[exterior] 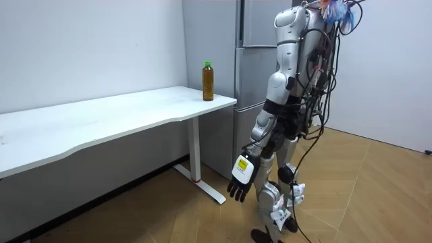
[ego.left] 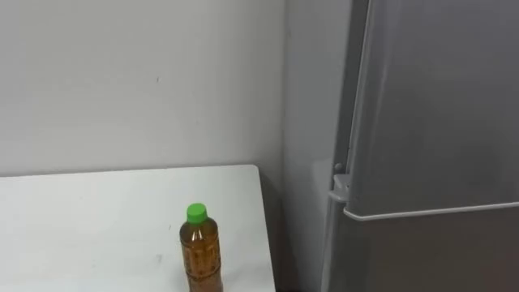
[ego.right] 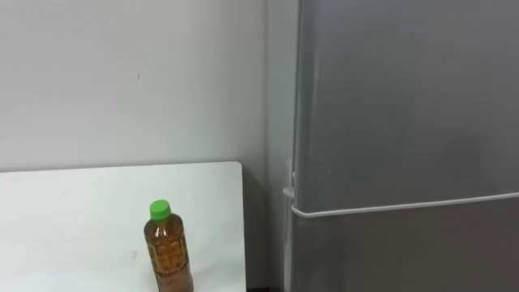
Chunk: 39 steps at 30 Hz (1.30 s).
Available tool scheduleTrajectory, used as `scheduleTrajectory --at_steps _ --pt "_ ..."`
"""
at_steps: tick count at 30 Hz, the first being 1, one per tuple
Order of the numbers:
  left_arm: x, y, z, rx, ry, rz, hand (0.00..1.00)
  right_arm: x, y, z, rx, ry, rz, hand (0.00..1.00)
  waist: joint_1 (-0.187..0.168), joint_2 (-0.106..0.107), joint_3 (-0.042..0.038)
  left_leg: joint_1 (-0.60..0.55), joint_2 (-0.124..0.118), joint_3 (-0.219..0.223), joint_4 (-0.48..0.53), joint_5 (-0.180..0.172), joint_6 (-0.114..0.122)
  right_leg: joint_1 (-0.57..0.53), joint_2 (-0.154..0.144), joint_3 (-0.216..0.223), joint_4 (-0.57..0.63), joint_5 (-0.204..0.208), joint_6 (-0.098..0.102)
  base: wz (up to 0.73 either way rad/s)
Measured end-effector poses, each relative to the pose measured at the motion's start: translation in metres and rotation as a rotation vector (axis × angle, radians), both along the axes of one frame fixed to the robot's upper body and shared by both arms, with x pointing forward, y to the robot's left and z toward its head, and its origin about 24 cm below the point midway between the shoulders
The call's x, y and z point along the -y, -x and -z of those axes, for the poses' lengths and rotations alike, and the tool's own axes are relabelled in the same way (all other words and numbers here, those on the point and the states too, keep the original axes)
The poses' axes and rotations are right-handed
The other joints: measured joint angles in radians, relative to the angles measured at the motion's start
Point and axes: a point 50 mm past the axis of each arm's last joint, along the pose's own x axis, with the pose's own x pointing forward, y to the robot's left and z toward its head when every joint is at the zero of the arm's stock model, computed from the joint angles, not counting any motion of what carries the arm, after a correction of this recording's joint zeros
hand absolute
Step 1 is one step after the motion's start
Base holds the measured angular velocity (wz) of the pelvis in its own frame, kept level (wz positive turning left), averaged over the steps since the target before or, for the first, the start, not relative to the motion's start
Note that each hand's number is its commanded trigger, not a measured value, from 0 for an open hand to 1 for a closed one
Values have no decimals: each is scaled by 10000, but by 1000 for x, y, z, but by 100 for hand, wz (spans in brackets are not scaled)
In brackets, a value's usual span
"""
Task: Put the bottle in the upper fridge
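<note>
The robot stands on the brown wooden floor [exterior: 378, 196] right in front of a tall grey metal fridge [ego.left: 438, 122], next to the end of a long white bench [ego.left: 89, 219]. A brown see-through plastic bottle with a green cap [ego.left: 201, 253] stands upright on the bench, close to the bench's end nearest the fridge. From the robot's head, the bottle sits low at about 7 o'clock, and the fridge fills the side from 1 o'clock to 5 o'clock. Both fridge doors are closed, and a thin pale line runs across where the top door meets the bottom door. There is a dark gap between the bench and the fridge, so the two do not touch. A plain pale wall [ego.left: 138, 81] stands behind the bench. In the room view the robot's left hand [exterior: 241, 181] hangs low beside its leg, at about 6 o'clock. Its dark fingers point down, loose and a little apart, and they hold nothing. That hand is well apart from the bottle.
</note>
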Motion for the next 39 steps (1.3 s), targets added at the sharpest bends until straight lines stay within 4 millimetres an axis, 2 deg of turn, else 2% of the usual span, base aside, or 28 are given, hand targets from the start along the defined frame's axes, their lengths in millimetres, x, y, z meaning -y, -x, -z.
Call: scheduleTrajectory --at_steps 2,5,12,15,16,23,25,26,28,31,32,34,39 --pt "-1 1 -1 71 -211 -198 0 0 -1 0 20 -74 -68 0 17 6 -72 17 -12 -18 14 3 -2 29 63 -19 8 2 0 0" --pt "-2 1 -1 177 -423 -248 0 1 0 0 75 -220 -13 0 15 13 -81 22 -27 -15 0 3 -2 25 54 -12 -1 2 0 -1" --pt "-5 -8 -3 791 -770 -707 0 1 1 0 81 -274 -96 0 33 -58 -74 110 -81 -24 -50 2 -3 165 63 -1 -150 -6 16 0" --pt "-6 -10 -4 1196 -950 -1270 0 0 0 0 30 -228 -251 0 58 -120 -51 138 -118 -174 -58 2 -2 254 58 -5 -163 -10 18 4" --pt "-7 -9 -4 1214 -1035 -1424 0 0 0 0 10 -199 -302 0 81 -153 -20 204 -123 -177 -66 2 -2 332 55 -11 -173 -12 21 0" --pt "-14 9 -7 1320 -1613 -4067 0 2 4 1 -216 -199 -64 0 151 -157 -19 302 -112 -240 -158 -9 10 345 60 33 -167 -58 47 2" --pt "-24 7 -11 1835 -2025 -5395 0 3 2 0 -158 -164 2 0 146 -40 -80 275 -119 -330 -135 -9 11 352 60 7 -161 -57 47 9" --pt "-28 6 -13 1985 -2152 -5756 0 4 2 0 -160 -135 54 0 147 -35 -79 267 -121 -376 -132 -9 11 355 58 -6 -158 -58 47 14" --pt "-40 0 -19 2715 -2765 -6662 0 9 4 -1 -254 131 103 0 182 87 -80 280 -130 -457 -117 -8 13 367 51 19 -144 -57 46 6" --pt "-47 -14 -25 3527 -3274 -7237 0 13 3 -2 -289 341 -1 0 191 211 -16 322 -147 -467 -169 -7 16 386 39 23 -121 -57 48 0" --pt "-49 -18 -27 3758 -3334 -7349 0 13 3 -2 -261 378 -7 0 190 250 -18 324 -150 -468 -182 -6 17 381 38 23 -123 -57 48 -4" --pt "-55 -36 -36 4922 -3610 -7574 0 16 0 -4 -112 548 -215 0 185 343 -14 353 -157 -468 -235 -6 17 386 39 24 -120 -64 47 -2" --pt "-67 -78 -63 7399 -4013 -7693 0 19 -3 -5 171 777 -220 0 255 398 -29 264 -165 -477 -227 -5 16 294 58 24 -117 -67 41 -2"
